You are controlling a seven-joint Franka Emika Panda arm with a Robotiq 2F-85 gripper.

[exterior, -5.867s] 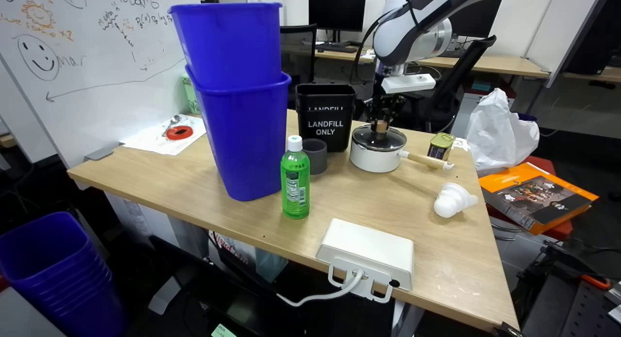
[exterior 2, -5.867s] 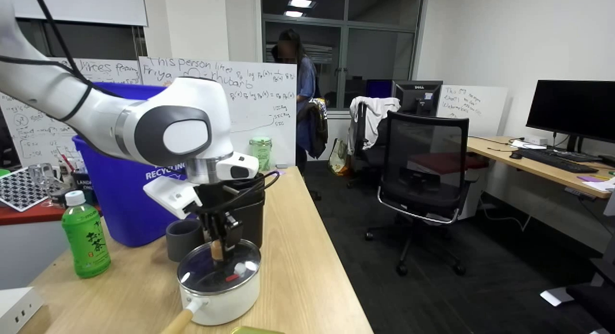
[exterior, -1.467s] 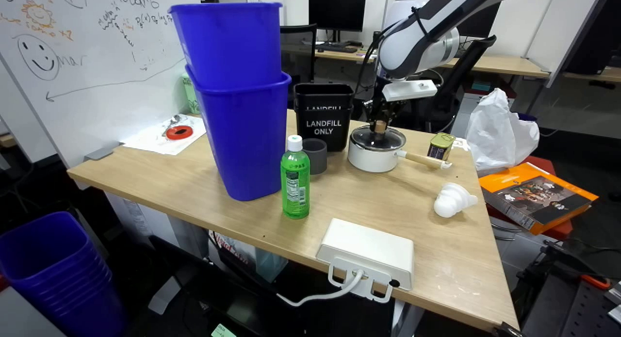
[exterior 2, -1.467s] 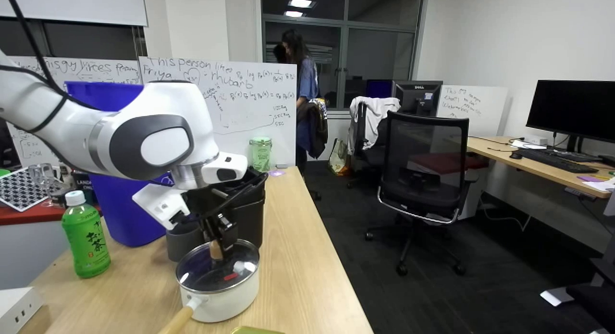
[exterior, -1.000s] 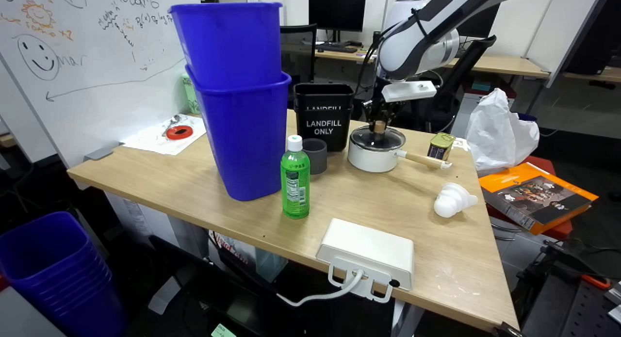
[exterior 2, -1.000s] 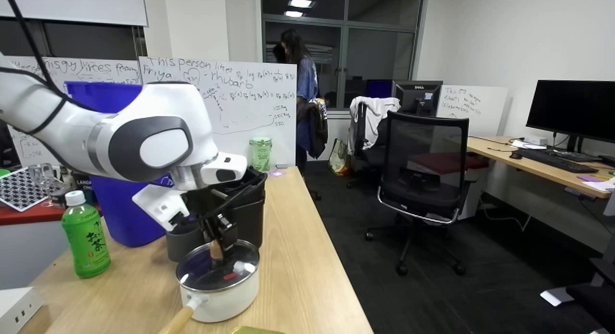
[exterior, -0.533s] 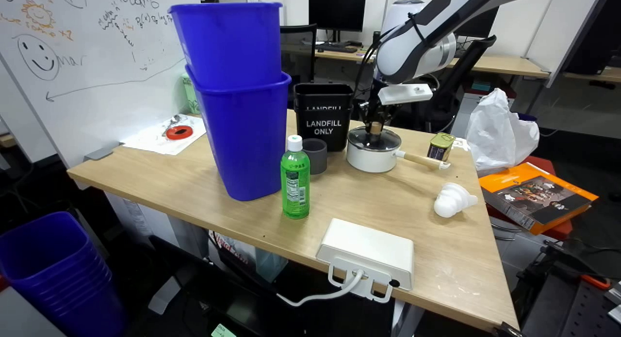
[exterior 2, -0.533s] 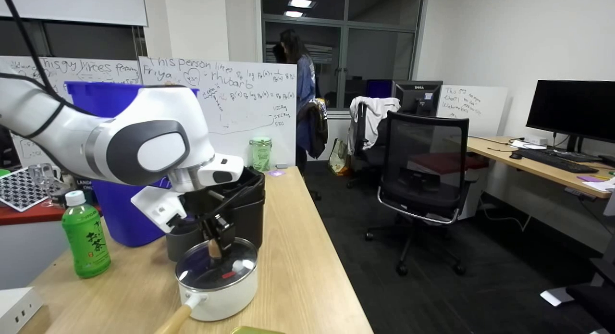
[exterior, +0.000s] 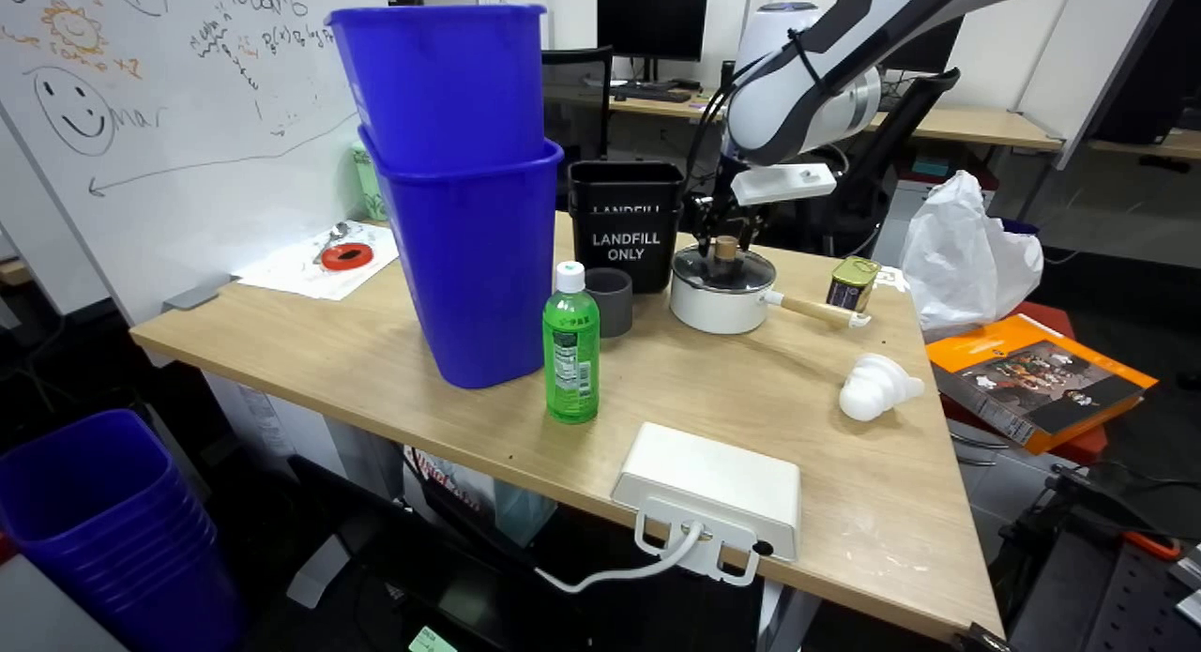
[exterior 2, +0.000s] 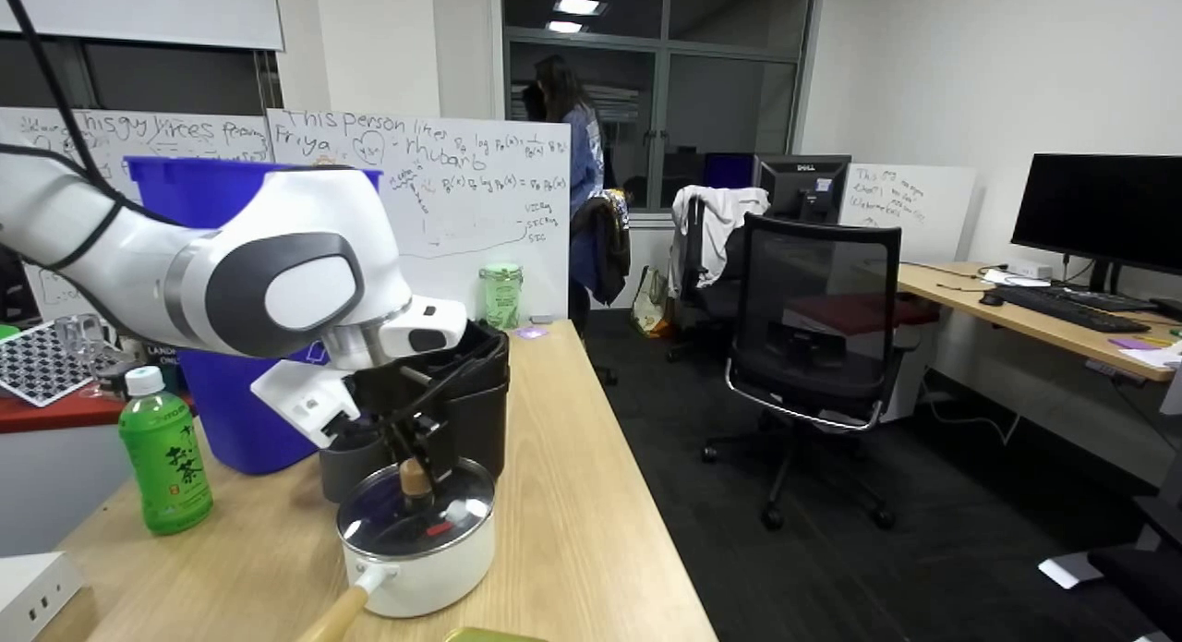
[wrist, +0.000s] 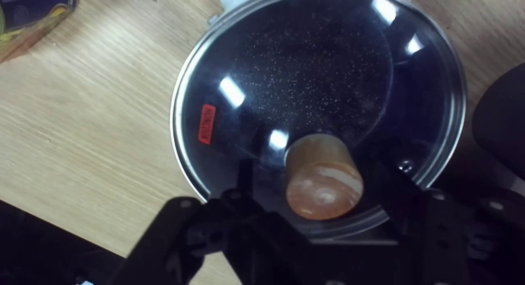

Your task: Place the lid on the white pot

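The lid (wrist: 311, 80), see-through with a metal rim and a wooden knob (wrist: 322, 178), lies level on the white pot (exterior: 718, 311), its edge following the pot's rim in both exterior views. The pot's wooden handle (exterior: 813, 308) points away from the black bins. My gripper (exterior: 727, 235) is low over the lid, its fingers spread on either side of the knob. In the wrist view, gaps show between the knob and the dark fingers (wrist: 245, 174), so nothing is gripped. The pot's inside shows only dimly through the lid.
Close beside the pot stand black bins (exterior: 627, 230) and a grey cup (exterior: 612, 302). A small can (exterior: 852, 283) sits near the handle. Tall blue bins (exterior: 464, 258), a green bottle (exterior: 571, 352), a white box (exterior: 710, 478) and a white cup-like object (exterior: 875, 386) share the table.
The fingers have parted from the knob within the last half second. Before that, the arm, lid and pot shifted slightly together towards the black bins. The lid stays on the pot.
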